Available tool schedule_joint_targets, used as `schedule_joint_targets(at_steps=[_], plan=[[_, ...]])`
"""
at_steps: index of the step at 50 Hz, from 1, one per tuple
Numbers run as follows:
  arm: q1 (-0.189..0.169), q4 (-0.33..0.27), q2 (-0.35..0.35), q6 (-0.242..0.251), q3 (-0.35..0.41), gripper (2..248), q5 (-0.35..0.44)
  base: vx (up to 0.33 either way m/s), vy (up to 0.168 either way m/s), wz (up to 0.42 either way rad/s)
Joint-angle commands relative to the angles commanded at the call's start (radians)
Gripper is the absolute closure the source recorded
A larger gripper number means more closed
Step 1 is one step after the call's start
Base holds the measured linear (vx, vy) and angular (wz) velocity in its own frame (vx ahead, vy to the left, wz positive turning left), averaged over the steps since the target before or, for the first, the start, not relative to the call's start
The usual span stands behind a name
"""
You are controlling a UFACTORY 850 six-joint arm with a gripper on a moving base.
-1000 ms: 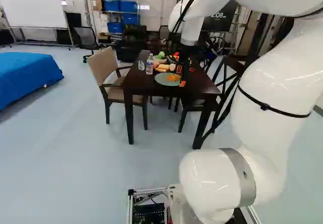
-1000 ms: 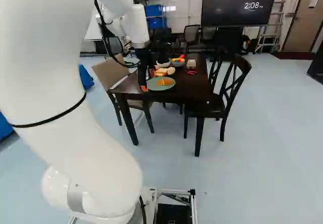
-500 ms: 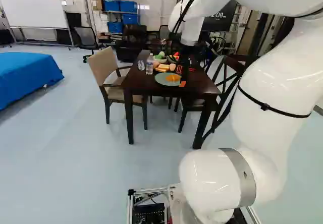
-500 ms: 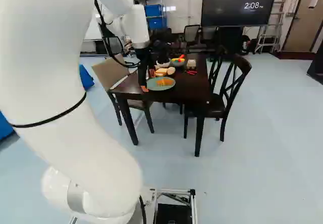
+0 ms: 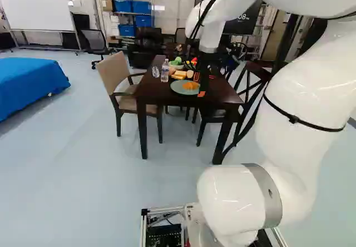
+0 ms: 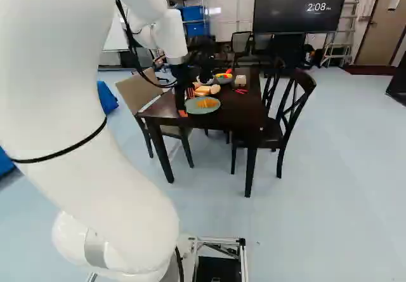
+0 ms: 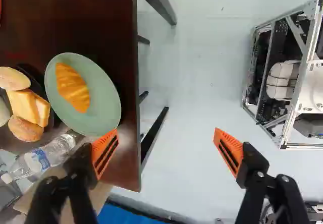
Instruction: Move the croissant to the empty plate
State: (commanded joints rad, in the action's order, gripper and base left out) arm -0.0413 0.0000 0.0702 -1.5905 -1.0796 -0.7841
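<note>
Round green ceramic plate (image 7: 103,97): golden croissant (image 7: 72,87) on it (my wrist view shows it best)
Round black dish (image 7: 34,76): bread rolls (image 7: 25,129)
Orange-padded black gripper (image 5: 199,85): spread wide
Dark wooden table (image 7: 130,158): edge visible between my fingers

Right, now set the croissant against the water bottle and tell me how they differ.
The croissant is golden and opaque; the water bottle is clear, with a label. The croissant lies low and plump, while the bottle stands tall and narrow. The croissant rests on the green plate, the bottle straight on the table. Neither is between the gripper's fingers.
</note>
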Motion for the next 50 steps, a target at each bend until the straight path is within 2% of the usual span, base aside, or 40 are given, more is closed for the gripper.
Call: schedule_joint_targets(at_steps=[25,50], plan=[[0.004,0.0,-0.03,0.138,0.086,3,0.143,0.0,0.0,0.0],[0.009,0.0,-0.075,0.342,0.214,3,0.357,0.0,0.0,0.0]])
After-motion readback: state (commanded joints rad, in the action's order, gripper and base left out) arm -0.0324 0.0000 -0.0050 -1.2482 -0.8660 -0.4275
